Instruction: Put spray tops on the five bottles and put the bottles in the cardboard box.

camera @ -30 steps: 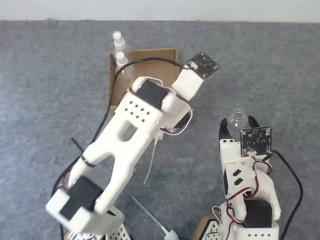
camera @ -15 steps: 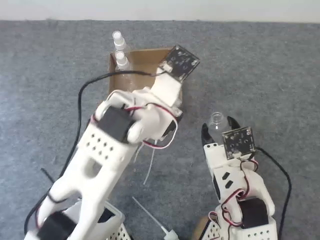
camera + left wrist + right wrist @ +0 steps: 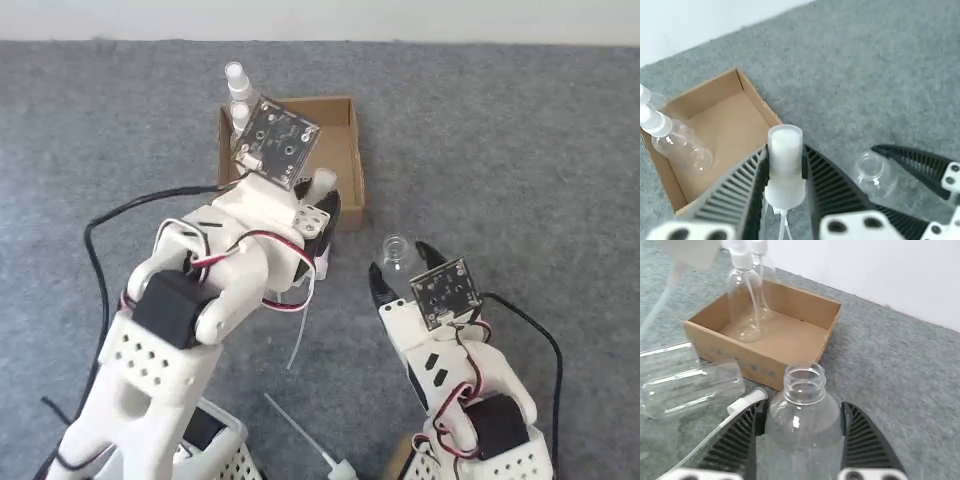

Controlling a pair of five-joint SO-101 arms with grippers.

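Since a second ago the left arm (image 3: 230,290) rose over the box (image 3: 347,140), and the right gripper (image 3: 398,275) slid left with its bottle (image 3: 396,250). The left gripper (image 3: 322,196) was clamped on a spray top (image 3: 321,182) mid-frame, by the box's lower right corner. The right gripper was closed around the open-necked bottle, just right of centre. Two capped bottles (image 3: 238,95) stood in the box's upper left corner. A spare top (image 3: 338,466) lay at the bottom edge. Two bare bottles (image 3: 690,385) lay on their sides in front of the box. The left arm covered the box's lower left part.

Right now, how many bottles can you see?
5: two capped bottles stand in the cardboard box, an open bottle is in the right hand, two loose bottles lie beside the box. More may be hidden.
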